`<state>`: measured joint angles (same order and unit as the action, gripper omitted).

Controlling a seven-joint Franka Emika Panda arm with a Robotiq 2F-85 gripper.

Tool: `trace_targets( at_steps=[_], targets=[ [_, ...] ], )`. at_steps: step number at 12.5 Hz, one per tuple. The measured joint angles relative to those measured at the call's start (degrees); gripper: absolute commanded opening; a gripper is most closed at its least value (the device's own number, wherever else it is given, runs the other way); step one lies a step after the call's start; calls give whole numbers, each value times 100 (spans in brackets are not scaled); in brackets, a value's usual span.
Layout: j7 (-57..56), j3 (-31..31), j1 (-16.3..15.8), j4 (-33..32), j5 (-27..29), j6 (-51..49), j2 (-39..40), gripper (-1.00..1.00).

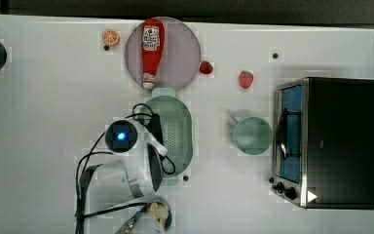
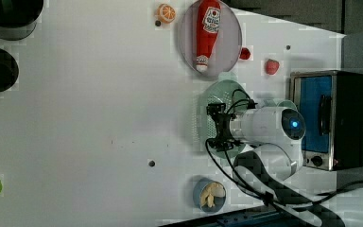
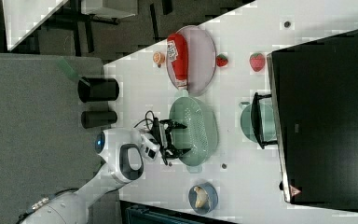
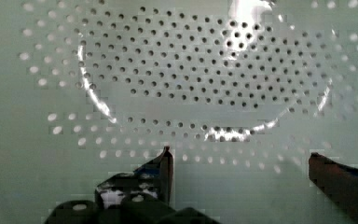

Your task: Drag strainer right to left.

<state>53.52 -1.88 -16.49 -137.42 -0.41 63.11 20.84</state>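
Perforated green plastic of the strainer [image 4: 200, 79] lies directly beneath the gripper [image 4: 240, 161], whose jaws stand wide and empty. In the top view, the strainer's [image 1: 175, 131] long axis runs near to far, between the plate [image 1: 185, 53] and the bowl [image 1: 158, 212]; the arm hangs over its left rim.

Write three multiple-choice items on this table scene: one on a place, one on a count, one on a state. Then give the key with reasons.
1. Where does the ketchup bottle lie?
A. on the round plate
B. inside the strainer
C. on top of the toaster oven

2. How many strawberries are on the table?
A. one
B. two
C. four

3. How is the gripper?
A. shut on the mug
B. open over the strainer
C. shut on the strainer's rim

Key: A, the bottle rests across the plate in the top view; B, one strawberry beside the plate and another nearer the oven; B, the wrist view shows its fingers spread above the perforated floor.
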Motion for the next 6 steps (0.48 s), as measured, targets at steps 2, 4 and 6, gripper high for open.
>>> trace_targets(
  at_steps=[2,4,6],
  targets=[
    [269,-6,-238,179,-49,34,143,100],
    [574,141,-553,436,38,84,469,100],
    [736,198,-800,683,81,22,669,100]
  ],
)
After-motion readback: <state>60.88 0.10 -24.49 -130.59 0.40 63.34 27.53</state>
